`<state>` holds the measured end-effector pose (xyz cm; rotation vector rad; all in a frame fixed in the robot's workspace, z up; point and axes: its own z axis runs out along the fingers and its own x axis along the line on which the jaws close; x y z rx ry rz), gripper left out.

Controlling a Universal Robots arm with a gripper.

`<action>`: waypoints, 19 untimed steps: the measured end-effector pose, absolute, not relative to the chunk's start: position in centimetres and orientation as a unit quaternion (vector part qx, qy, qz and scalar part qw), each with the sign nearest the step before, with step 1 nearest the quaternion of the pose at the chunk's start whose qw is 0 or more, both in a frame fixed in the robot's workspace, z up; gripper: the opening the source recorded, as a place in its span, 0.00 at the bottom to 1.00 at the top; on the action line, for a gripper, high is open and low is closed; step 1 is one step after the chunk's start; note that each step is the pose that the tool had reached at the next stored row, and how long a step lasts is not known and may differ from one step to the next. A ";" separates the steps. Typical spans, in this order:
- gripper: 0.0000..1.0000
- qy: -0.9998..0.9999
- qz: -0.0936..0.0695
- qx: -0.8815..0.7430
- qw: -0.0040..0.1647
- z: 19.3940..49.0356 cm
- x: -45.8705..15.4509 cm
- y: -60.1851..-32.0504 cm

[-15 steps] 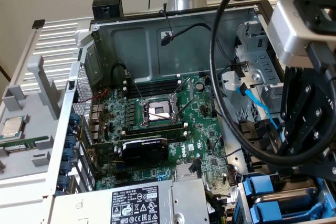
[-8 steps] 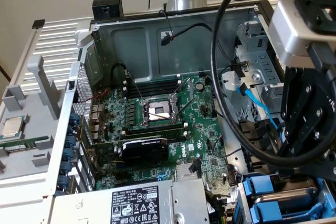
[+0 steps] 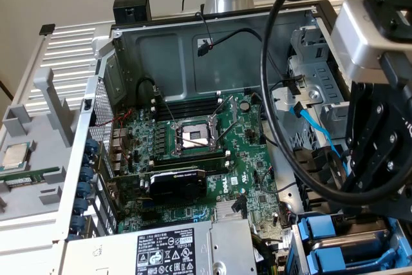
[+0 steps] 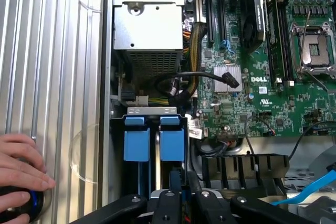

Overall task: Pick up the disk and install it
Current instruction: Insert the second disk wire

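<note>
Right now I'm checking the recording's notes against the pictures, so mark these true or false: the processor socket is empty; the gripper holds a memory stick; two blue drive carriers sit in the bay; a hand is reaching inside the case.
1. The processor socket is empty. True.
2. The gripper holds a memory stick. False: it is over the blue drive carriers, nearly shut.
3. Two blue drive carriers sit side by side in the bay. True.
4. A hand is reaching inside the case. False: it rests outside, on the ribbed table.

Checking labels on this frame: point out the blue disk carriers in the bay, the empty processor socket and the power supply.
blue disk carriers (image 4: 172, 139): wrist view, face of one blue carrier handle.
empty processor socket (image 3: 193, 136): exterior view, middle of the open socket.
power supply (image 3: 168, 252): exterior view, its white label.
</note>
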<state>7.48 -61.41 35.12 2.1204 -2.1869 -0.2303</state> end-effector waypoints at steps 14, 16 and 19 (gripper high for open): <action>0.16 -0.715 -0.077 0.694 0.042 35.0 7.6 -61.6; 0.16 -0.715 -0.077 0.694 0.042 35.0 7.6 -61.6; 0.16 -0.715 -0.077 0.694 0.042 34.9 7.6 -61.6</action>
